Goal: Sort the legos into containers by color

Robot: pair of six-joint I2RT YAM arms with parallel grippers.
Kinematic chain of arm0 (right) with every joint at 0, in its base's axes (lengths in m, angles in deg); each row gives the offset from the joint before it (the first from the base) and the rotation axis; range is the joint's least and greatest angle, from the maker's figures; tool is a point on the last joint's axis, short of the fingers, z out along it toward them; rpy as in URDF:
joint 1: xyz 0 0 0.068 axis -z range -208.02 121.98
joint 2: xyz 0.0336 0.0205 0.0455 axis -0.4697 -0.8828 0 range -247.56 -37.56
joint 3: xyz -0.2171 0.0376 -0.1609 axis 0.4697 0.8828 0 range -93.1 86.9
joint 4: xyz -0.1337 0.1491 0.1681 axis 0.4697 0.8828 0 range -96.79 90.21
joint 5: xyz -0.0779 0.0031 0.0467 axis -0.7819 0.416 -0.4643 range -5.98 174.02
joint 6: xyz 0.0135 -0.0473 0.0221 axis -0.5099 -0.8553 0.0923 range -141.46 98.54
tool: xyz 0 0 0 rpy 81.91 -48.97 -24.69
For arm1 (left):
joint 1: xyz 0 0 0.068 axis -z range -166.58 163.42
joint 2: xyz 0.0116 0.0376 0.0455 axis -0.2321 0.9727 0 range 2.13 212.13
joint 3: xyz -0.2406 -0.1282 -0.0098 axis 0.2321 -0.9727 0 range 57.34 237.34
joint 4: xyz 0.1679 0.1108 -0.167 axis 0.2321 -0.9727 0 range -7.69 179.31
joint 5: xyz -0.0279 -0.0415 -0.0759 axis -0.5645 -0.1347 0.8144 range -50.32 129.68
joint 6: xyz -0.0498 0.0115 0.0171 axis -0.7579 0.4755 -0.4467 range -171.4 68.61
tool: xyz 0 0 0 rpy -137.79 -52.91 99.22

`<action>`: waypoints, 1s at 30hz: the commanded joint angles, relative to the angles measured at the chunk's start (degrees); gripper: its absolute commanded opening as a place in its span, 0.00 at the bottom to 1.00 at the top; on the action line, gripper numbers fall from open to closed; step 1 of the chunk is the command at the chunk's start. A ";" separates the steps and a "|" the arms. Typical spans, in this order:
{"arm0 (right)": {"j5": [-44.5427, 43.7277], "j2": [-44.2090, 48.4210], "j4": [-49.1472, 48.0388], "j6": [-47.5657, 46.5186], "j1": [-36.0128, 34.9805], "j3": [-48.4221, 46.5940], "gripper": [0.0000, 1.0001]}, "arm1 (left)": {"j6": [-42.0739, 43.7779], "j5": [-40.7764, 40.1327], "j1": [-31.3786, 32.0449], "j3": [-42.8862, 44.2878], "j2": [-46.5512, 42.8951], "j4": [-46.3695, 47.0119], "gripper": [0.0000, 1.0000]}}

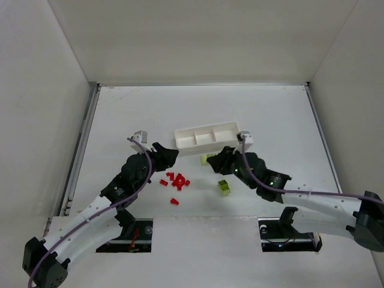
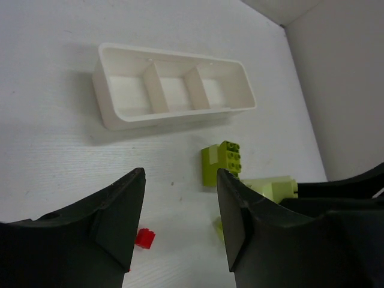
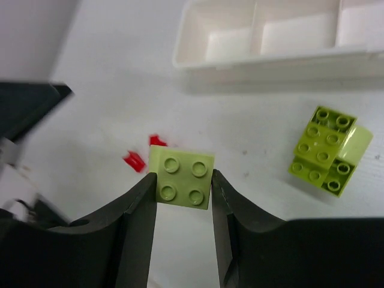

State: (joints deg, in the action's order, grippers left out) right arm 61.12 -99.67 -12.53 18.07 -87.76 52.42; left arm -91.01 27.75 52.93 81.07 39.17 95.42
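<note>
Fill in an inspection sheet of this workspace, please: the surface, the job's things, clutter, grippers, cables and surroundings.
Surface: white table, flat, with a few tiny dark specks.
Job's things: long white plastic tray, its three compartments look empty; small red plastic bricks lie scattered on the table; yellow-green plastic brick cluster lies on the table, apart from the tray.
Clutter: nothing seen.
Grippers: left gripper open, nothing between its fingers; right gripper shut on a square yellow-green four-stud brick.
Cables: purple cable runs along each arm; no snag seen.
Surroundings: plain white walls on three sides.
</note>
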 commanded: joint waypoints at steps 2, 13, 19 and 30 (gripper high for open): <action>13.11 7.69 -12.44 9.75 8.79 4.15 0.24 | -6.78 4.63 0.44 1.59 0.05 12.77 0.49; 25.44 7.36 -29.76 26.38 18.66 6.44 0.24 | -21.45 7.09 4.74 -3.50 9.36 38.17 0.51; 26.06 4.11 -39.16 30.60 18.40 8.37 0.24 | -29.11 8.67 3.69 -5.53 14.64 47.05 0.48; 25.27 1.73 -44.79 34.12 18.13 10.84 0.24 | -31.05 9.46 5.36 -5.09 17.98 51.63 0.46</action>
State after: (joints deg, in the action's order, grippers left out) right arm 85.80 -97.37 -49.62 50.37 -69.32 62.95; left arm -121.00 36.06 57.87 75.56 56.59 141.63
